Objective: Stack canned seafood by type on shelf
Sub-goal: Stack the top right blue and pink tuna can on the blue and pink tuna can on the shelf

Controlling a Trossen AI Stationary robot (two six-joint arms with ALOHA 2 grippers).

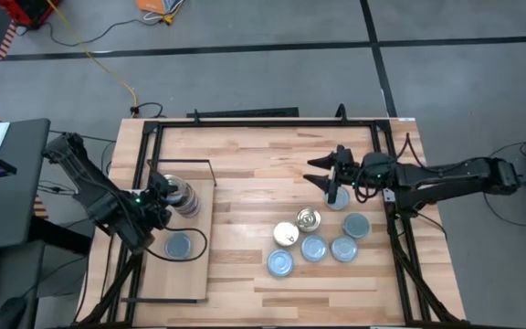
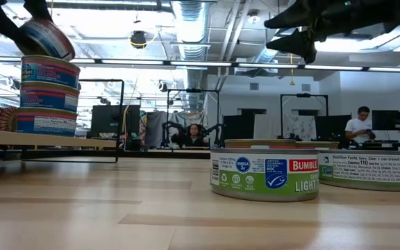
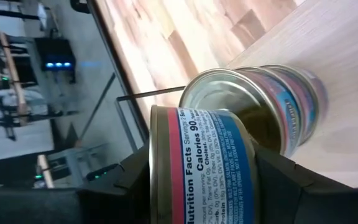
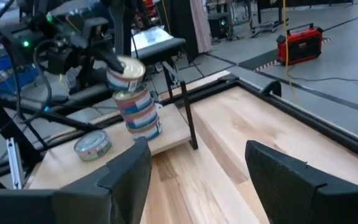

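Left gripper [image 3: 204,180] is holding a blue-labelled tin [image 3: 197,165] between its fingers, tilted, right at the top of the stack [image 4: 137,106] of like tins on the shelf [image 1: 199,274]. From the low view the stack is standing three high, with the held tin leaning over its top. Whether its rim is already touching the top tin, I cannot tell.

Beside the stack, also on the shelf board, a single silver-topped tin [image 1: 179,245] is lying flat, apart from the stack.

Right gripper [image 1: 330,174] is hanging over the butcher-block table [image 1: 263,155], well away from the shelf, jaws standing wide with nothing between them, high above a lone tin [image 1: 337,199]. Near that tin, mostly closer to the shelf, a loose cluster of six tins [image 1: 316,239] is waiting; two showing gold tops, the rest pale blue-silver.

Judgement: the step in hand is setting a fourth tin on the blue stack. Next move calls for levelling the tilted tin, centring it over the stack, then releasing without nudging the column, which looks tall enough to topple. Most tins are yet to be sorted.
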